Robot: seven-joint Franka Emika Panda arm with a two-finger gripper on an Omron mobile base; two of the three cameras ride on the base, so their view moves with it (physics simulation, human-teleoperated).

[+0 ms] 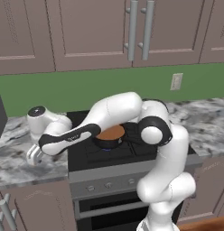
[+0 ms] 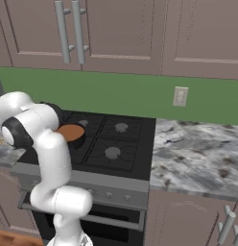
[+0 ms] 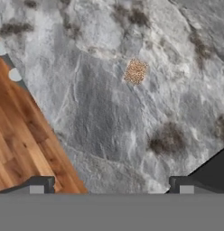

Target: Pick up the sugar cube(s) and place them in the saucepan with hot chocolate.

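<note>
Sugar cube [image 3: 135, 71] lies on counter [image 3: 100, 113] below wide-open gripper [image 3: 111, 185]

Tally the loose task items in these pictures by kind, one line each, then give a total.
Sugar cube, on the marble counter: 1
Saucepan of hot chocolate, on the stove: 1
Total: 2

Bare marble counter [image 3: 100, 113] all round the cube [image 3: 135, 71], nothing near it, clear from above. Counter edge and floor [image 3: 19, 144] to one side, stove [image 3: 213, 169] corner at the other, both well apart.
</note>
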